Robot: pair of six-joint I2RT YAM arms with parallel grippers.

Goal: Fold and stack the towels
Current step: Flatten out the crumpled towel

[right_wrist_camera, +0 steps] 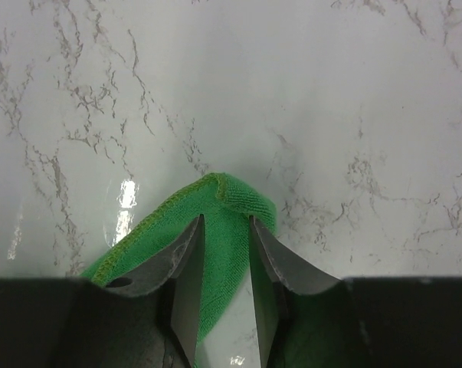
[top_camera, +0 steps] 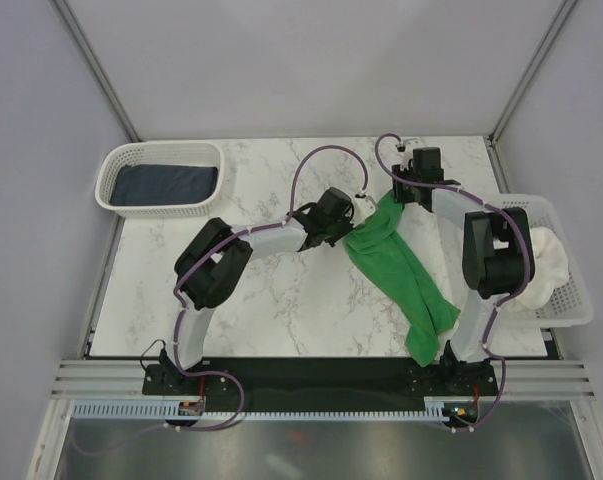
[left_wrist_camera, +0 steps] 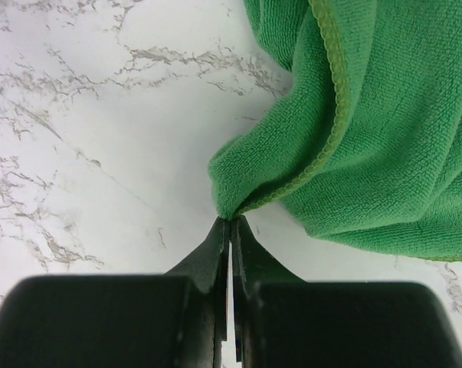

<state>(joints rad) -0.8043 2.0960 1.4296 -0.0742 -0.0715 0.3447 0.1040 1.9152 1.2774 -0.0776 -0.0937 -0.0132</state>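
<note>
Counting the cloths gives three towels. A green towel [top_camera: 401, 275] lies bunched in a long diagonal band on the marble table [top_camera: 261, 310]. A dark navy towel [top_camera: 166, 183] lies flat inside the left mesh basket [top_camera: 109, 172] at the far left corner. A fluffy white towel [top_camera: 549, 262] is heaped in the right mesh basket [top_camera: 573, 300] at the right edge. That makes two baskets and two arms, each with one gripper.

The green towel runs from the middle of the table down to its near edge, ending beside the right arm's base. The left gripper [left_wrist_camera: 231, 224] has its jaws pressed together on a corner of this towel, and the cloth puckers to a point where it enters the tips. The right gripper [right_wrist_camera: 226, 219] sits over the towel's far corner with its jaws apart. The hemmed corner lies between the two fingers [right_wrist_camera: 186, 264], and a patch of bare table shows between them lower down.

The right arm's elbow covers part of the white towel and the inner side of its basket. Whether the navy towel is folded cannot be told from above. Each wrist view shows only a part of the green towel. The left one cuts it off at the top and right edges, and in the right one the gripper body hides everything behind the corner.
</note>
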